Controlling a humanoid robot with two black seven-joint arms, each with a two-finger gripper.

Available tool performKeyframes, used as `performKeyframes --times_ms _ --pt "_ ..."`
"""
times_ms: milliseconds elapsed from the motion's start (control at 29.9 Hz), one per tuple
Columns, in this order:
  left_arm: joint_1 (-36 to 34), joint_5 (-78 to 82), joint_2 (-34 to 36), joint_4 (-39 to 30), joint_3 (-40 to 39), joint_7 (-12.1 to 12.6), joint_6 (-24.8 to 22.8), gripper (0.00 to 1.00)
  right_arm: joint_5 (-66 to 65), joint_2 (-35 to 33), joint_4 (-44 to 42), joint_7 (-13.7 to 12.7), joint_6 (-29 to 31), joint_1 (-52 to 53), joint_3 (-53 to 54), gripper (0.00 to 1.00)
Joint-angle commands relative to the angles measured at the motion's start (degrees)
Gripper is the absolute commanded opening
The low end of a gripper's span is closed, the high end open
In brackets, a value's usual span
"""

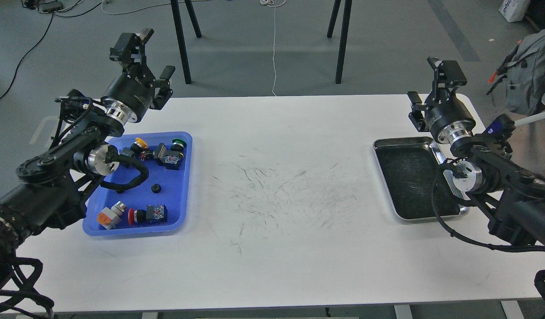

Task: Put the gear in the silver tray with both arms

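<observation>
Head view, left gripper (141,60) – raised (fingers apart), empty

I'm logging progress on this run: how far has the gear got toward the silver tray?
Nothing looks done: the silver tray holds nothing, and the small black gear sits in the blue tray among the push buttons. Nothing is in hand: the left gripper and right gripper are open, raised. Left: pick, carry across, place.
</observation>
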Motion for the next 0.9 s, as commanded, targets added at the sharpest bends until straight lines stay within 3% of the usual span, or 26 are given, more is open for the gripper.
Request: performKeyframes --times_ms 0,869 --pt "0.0 -0.03 0.0 0.0 0.44 0.0 0.23 1.0 0.02 0.0 -0.03 0.0 0.01 0.18 0.17 0.99" --pt "0.17 -1.53 0.35 -0.17 0.18 0.0 -0.39 1.0 0.02 0.08 0.85 0.0 0.45 0.01 -0.01 0.99"
